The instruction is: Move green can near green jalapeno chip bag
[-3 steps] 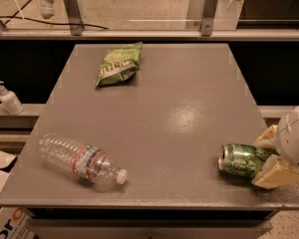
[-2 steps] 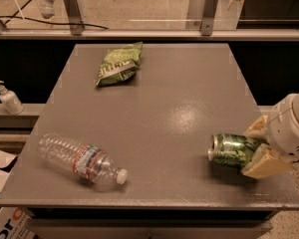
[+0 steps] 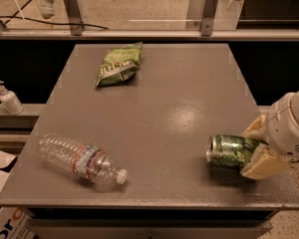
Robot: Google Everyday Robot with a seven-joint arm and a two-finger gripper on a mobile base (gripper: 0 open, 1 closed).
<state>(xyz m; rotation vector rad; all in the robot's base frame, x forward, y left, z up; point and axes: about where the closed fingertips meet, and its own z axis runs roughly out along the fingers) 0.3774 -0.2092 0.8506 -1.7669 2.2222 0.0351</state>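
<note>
the green can (image 3: 230,151) lies on its side near the front right corner of the grey table (image 3: 179,83), its silver top facing left and its far end held in the gripper (image 3: 251,152). the gripper comes in from the right edge of the view, and its two pale fingers (image 3: 263,164) are clamped on the can, one behind it and one in front, both touching its body. whether the can rests on the tabletop or hangs just above it cannot be told; a dark shadow sits right under it.

the green jalapeno chip bag (image 3: 118,64) lies flat at the back of the table, left of the middle, crinkled, with its white lettering up. it is well apart from the can, across the table on a diagonal.

a clear plastic water bottle (image 3: 82,159) lies on its side near the front left, its white cap pointing toward the front right. off the table, to the left, a small white pump bottle (image 3: 9,98) stands upright on a ledge.
</note>
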